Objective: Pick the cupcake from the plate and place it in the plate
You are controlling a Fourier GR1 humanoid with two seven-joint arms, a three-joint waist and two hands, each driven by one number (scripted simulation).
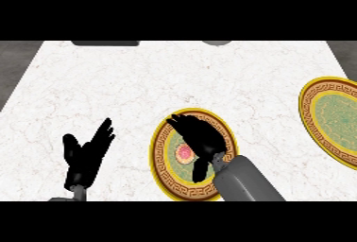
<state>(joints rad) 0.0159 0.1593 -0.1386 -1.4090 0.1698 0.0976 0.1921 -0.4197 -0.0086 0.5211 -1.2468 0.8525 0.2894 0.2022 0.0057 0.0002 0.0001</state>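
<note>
The small pink cupcake [184, 152] sits on the near round gold-rimmed plate [182, 191]; it looks light and soft, best held by its sides; the black right hand [202, 142] hangs close by it, fingers straight, holding nothing.

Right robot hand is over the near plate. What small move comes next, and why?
Probably ease the right robot hand left and down, then curl it round the cupcake. The hand looks open, and the cupcake sits ungripped on the near plate, just beside the palm between fingers and thumb. The target plate waits at the right edge.
</note>
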